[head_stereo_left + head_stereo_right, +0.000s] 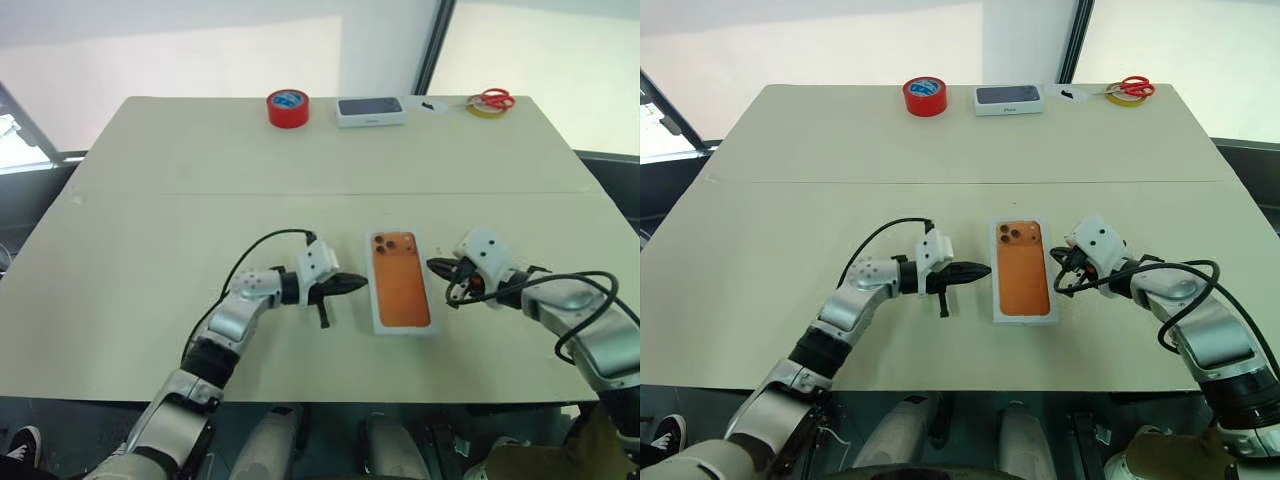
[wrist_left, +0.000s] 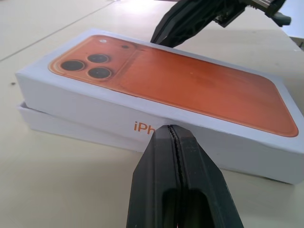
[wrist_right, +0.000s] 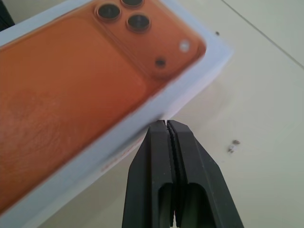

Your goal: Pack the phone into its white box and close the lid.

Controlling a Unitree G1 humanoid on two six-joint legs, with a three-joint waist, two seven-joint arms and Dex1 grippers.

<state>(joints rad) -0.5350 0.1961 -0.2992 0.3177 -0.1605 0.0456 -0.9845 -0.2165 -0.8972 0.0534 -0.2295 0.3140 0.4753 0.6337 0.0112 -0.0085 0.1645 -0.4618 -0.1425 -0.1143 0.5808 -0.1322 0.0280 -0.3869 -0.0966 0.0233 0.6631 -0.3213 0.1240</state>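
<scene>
The lid [image 1: 401, 282], white with an orange phone printed on top, sits over the white box [image 2: 57, 127] in the middle of the near table. A strip of the box's side shows beneath the lid. The phone is hidden. My left gripper [image 1: 358, 284] is shut with nothing in it, its tip close beside the lid's left long side. On the other side, my right gripper [image 1: 436, 266] is also shut and holds nothing, its tip next to the lid's right edge near the printed camera corner. Whether either tip touches the lid I cannot tell.
Along the far edge of the table stand a red tape roll [image 1: 287, 108], a white box printed with a dark phone [image 1: 370, 110], and red-handled scissors [image 1: 491, 100] on a yellow tape ring. The table's front edge runs beneath both arms.
</scene>
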